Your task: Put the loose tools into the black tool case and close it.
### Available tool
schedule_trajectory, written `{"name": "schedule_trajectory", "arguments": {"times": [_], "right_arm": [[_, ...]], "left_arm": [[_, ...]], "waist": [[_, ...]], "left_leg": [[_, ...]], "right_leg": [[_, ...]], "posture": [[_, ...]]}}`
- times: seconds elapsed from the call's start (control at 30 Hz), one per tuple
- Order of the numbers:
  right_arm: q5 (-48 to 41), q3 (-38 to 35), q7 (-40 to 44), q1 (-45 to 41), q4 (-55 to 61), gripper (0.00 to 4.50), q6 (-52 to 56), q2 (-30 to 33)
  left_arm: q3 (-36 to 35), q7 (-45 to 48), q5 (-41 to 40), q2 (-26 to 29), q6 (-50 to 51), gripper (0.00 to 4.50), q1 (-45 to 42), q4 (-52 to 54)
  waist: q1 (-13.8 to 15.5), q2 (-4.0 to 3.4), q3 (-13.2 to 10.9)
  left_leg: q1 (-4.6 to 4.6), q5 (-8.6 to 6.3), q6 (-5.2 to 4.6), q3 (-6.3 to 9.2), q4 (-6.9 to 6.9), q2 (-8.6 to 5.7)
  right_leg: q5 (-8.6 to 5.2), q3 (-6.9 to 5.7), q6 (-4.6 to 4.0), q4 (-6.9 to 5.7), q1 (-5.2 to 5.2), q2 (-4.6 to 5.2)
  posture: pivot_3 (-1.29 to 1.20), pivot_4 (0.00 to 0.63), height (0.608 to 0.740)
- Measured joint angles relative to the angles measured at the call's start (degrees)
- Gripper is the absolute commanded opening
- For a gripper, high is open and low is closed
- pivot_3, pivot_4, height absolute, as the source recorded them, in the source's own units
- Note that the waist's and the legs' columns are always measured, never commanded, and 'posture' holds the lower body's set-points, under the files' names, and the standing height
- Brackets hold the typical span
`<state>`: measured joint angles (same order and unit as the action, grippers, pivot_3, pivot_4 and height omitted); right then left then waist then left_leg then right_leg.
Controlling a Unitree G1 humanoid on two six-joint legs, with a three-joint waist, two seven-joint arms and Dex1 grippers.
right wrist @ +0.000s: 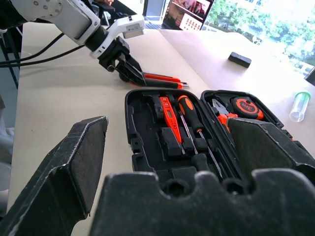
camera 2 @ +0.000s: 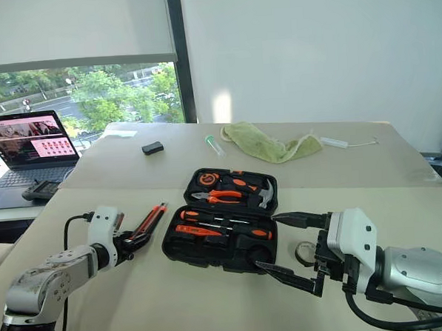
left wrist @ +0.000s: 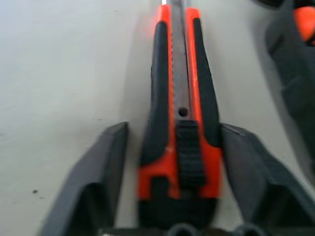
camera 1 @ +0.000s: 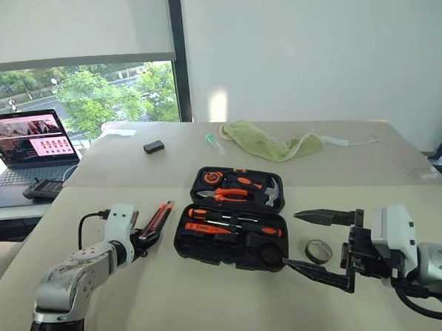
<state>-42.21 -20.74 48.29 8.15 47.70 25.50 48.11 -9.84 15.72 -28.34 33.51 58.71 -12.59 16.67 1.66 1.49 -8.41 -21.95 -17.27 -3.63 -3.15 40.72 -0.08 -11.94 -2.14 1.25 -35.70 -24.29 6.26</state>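
both hands (camera 1: pixel 147 238) by knife (camera 1: pixel 158 217)

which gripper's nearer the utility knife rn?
Left. The left gripper straddles the utility knife on the table; the right gripper hovers open beyond the tool case.

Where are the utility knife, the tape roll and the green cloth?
utility knife (left wrist: pixel 179 93): left wrist view, middle of its body.
tape roll (camera 1: pixel 319 250): left eye view, its top face.
green cloth (camera 1: pixel 263 143): left eye view, its middle fold.
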Motion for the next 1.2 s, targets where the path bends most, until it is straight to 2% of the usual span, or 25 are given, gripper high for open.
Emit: {"name": "schedule_trajectory", "arguments": {"times": [0.13, 0.2, 0.23, 0.3, 0.37, 0.4, 0.43, 0.5, 0.67, 0.77, 0.97, 1.2], "right_arm": [[0.04, -0.43, -0.19, 1.28, 0.18, 4.5, 0.0, -0.02], [0.07, -0.59, -0.28, 2.0, 0.32, 4.5, 0.0, -0.12], [-0.01, -0.79, -0.33, 2.25, 0.54, 4.5, 0.0, -0.13], [-0.15, -1.77, -0.25, 3.41, 0.91, 4.5, 0.0, -0.13], [-0.16, -2.75, 0.07, 4.45, 0.84, 4.5, 0.0, -0.12], [-0.17, -3.05, 0.18, 4.78, 0.87, 4.5, 0.0, -0.11], [-0.22, -3.6, 0.33, 5.44, 0.87, 4.5, 0.0, -0.12], [-0.43, -5.18, 0.46, 6.65, 1.12, 4.5, 0.0, -0.02], [-1.65, -9.43, 0.29, 10.51, 3.61, 4.5, 0.28, -0.06], [-2.26, -12.44, 0.18, 14.26, 5.52, 4.5, 0.65, -0.31], [-4.19, -17.53, 1.24, 20.53, 7.51, 4.5, 0.89, -0.58], [-5.36, -22.71, 2.92, 24.31, 7.67, 4.5, 0.9, -0.56]], "left_arm": [[-2.22, 4.76, -2.52, -1.5, -2.89, 1.8, -0.64, -2.1], [-3.15, 13.35, -8.25, -0.6, -3.9, 1.8, -4.19, -1.83], [-2.06, 19.19, -9.98, 1.94, -5.19, 1.8, -5.97, -1.48], [1.75, 32.22, -11.02, 8.79, -9.35, 1.8, -9.46, 0.12], [8.56, 44.14, -7.07, 13.25, -17.85, 1.8, -12.87, -0.64], [11.06, 47.43, -5.35, 13.46, -20.86, 1.8, -14.06, -1.89], [16.59, 53.74, -1.19, 13.34, -27.43, 1.8, -17.04, -6.06], [22.97, 60.36, 4.6, 12.2, -35.81, 1.8, -20.28, -13.49], [31.34, 68.86, 15.19, 7.56, -52.62, 1.8, -27.32, -29.34], [33.17, 70.95, 19.62, 5.48, -60.47, 1.8, -30.15, -37.16], [33.72, 73.43, 24.0, 0.34, -74.4, 1.8, -35.36, -49.42], [33.33, 74.89, 25.64, -2.34, -80.87, 1.8, -38.12, -56.41]], "waist": [[0.44, 0.02, -0.02], [0.83, 0.22, -0.14], [0.83, 0.27, -0.17], [0.58, 0.17, -0.17], [0.58, -0.27, -0.15], [0.59, -0.47, -0.09], [0.61, -0.6, -0.06], [0.62, -0.56, -0.1], [0.61, -0.44, -0.17], [0.62, -0.44, -0.17], [0.61, -0.42, -0.18], [1.03, -0.42, -0.17]], "left_leg": [[-0.1, 0.0, 0.0, 0.03, 0.02, 0.0], [-0.32, 0.04, 0.06, 0.17, 0.14, 0.0], [-0.36, 0.06, 0.09, 0.17, 0.14, -0.01], [-0.25, 0.22, 0.37, 0.04, 0.05, -0.05], [-0.12, 0.17, 0.29, -0.2, -0.01, -0.14], [-0.1, 0.13, 0.2, -0.23, -0.02, -0.13], [-0.11, -0.11, -0.23, -0.33, 0.0, -0.14], [-0.24, -0.11, -0.25, -0.33, 0.08, -0.07], [-0.36, -0.15, -0.33, -0.31, 0.16, -0.07], [-0.38, -0.18, -0.37, -0.3, 0.19, -0.07], [-0.37, -0.27, -0.53, -0.31, 0.37, -0.07], [-0.39, -0.35, -0.66, -0.28, 0.7, -0.07]], "right_leg": [[0.0, 0.0, -0.01, 0.0, -0.06, 0.05], [0.01, -0.13, -0.04, -0.01, -0.17, 0.05], [0.01, -0.15, -0.05, -0.01, -0.21, 0.0], [-0.01, -0.2, -0.08, 0.04, -0.17, -0.2], [-0.07, -0.19, -0.18, 0.3, 0.0, -0.41], [-0.12, -0.15, -0.26, 0.4, 0.05, -0.43], [-0.14, -0.1, -0.3, 0.48, 0.07, -0.51], [0.02, -0.07, -0.09, 0.65, 0.07, -0.78], [0.17, -0.03, 0.18, 0.67, 0.0, -0.88], [0.2, -0.03, 0.24, 0.68, 0.01, -0.88], [0.29, -0.01, 0.41, 0.71, 0.11, -0.83], [0.34, -0.02, 0.5, 0.66, 0.21, -0.78]], "posture": [[0.0, 0.15, 0.74], [0.0, 0.15, 0.74], [0.0, 0.15, 0.74], [0.0, 0.15, 0.74], [0.0, 0.15, 0.74], [0.0, 0.15, 0.74], [0.0, 0.15, 0.74], [0.0, 0.15, 0.74], [0.0, 0.15, 0.74], [0.0, 0.15, 0.74], [0.0, 0.15, 0.74], [0.0, 0.15, 0.74]]}}
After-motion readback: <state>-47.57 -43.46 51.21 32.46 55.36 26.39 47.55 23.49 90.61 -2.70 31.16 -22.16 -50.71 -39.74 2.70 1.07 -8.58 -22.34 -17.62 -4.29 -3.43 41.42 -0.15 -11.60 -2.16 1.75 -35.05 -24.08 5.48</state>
